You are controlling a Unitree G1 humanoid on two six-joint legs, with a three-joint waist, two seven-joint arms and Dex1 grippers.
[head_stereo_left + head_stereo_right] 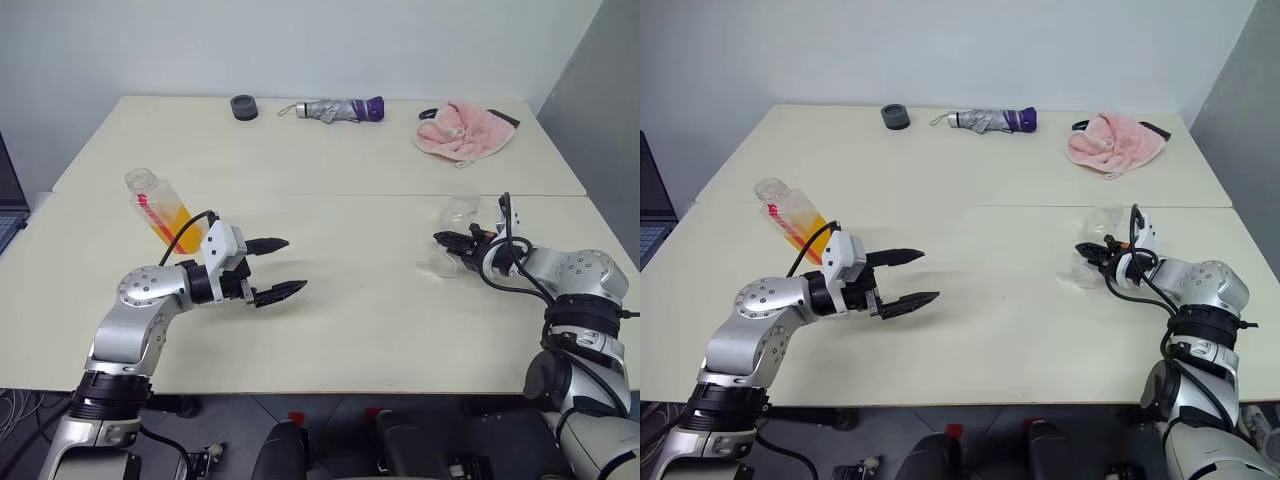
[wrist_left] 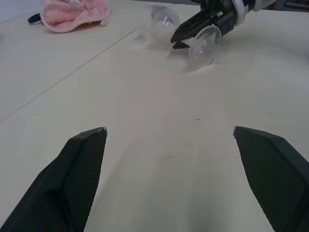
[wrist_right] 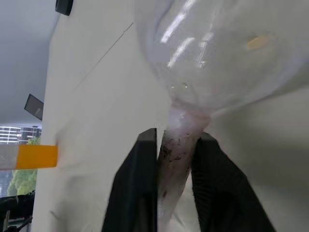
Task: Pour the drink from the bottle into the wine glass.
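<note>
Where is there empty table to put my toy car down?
The widest bare patch lies between the open left gripper and the wine glass pinched in the right gripper. More room sits mid-table, before the umbrella and pink towel. It is crowded around the bottle.

My tabletop is pale cream. The bottle is clear, with a red-and-white stripe and orange drink inside. The wine glass is clear and colourless. My left tool has black fingers on a white and silver wrist; my right tool is black too. Farther back lie a pink towel, a grey umbrella with a purple end, and a dark grey ring.
</note>
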